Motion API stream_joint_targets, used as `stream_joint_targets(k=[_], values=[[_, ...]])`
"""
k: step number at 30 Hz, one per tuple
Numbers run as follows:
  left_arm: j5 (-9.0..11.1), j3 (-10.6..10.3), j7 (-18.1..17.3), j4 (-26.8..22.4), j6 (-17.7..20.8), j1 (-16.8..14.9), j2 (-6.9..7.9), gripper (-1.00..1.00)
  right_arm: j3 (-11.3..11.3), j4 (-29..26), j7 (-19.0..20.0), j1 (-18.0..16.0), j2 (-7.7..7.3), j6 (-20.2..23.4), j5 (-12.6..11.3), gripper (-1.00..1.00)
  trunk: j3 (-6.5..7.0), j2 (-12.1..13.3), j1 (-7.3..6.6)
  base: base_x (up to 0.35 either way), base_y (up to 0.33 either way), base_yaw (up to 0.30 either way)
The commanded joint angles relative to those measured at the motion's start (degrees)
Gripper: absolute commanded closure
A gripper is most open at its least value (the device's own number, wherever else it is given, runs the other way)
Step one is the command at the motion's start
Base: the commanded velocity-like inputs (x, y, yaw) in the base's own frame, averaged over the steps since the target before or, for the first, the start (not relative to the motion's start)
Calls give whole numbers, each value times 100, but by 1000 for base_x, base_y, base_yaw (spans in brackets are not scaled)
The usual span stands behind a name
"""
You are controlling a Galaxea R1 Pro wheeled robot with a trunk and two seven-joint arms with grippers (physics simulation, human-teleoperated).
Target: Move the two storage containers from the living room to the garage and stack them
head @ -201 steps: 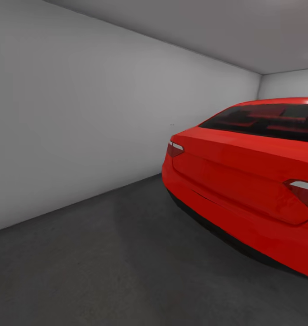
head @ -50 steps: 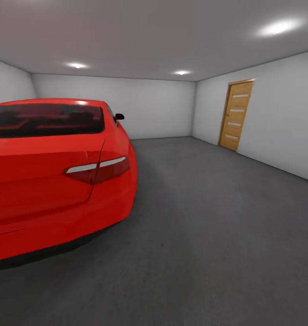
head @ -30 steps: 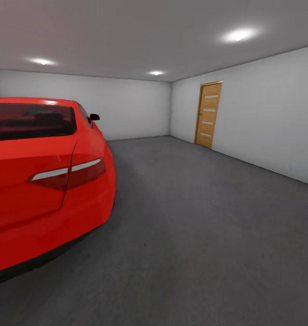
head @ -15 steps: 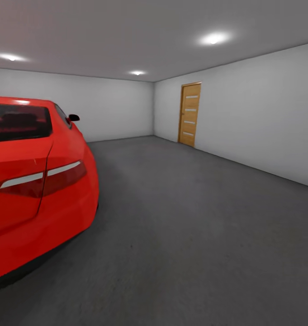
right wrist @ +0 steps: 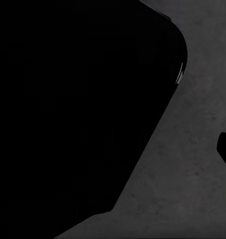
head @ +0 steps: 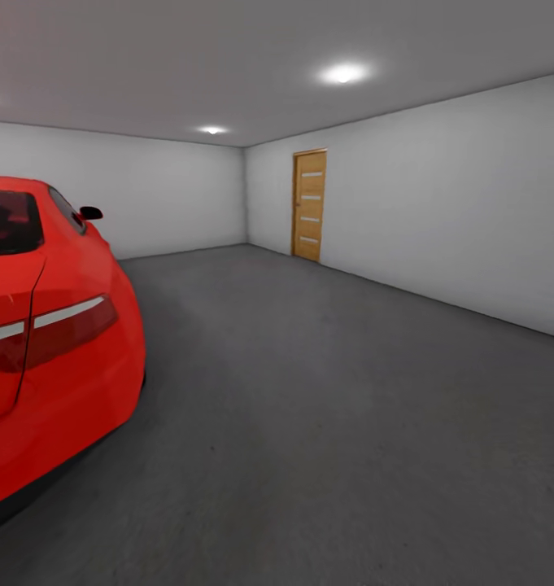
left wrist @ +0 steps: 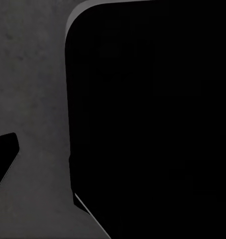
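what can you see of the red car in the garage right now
The red car is seen from behind at the left of the head view, cut off by the picture's edge. Its body is glossy red with a dark tinted rear window, a tail light with a pale strip across it, and a black side mirror. A dark strip runs along the underside of its bumper. It stands on the dark grey concrete floor, apart from the walls. Its wheels cannot be seen.

Each wrist view shows a large black body part; the pincers' state cannot be told.
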Motion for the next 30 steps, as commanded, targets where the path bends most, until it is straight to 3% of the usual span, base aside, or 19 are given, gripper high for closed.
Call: stream_joint_targets(k=[1,11,30], values=[[6,2,2,-2,-2,-1,0,-100,42,1,3,-1,0,-18,-55,-100,-4,-2,0,0,0,-249],[4,2,2,-4,-3,-1,0,-100,42,1,2,-1,3,-15,-52,-100,-4,-2,0,0,0,-226],[5,2,2,-6,-4,-1,-8,-100,40,1,-24,-1,2,-19,-143,-100,-4,-2,0,0,0,-50]])
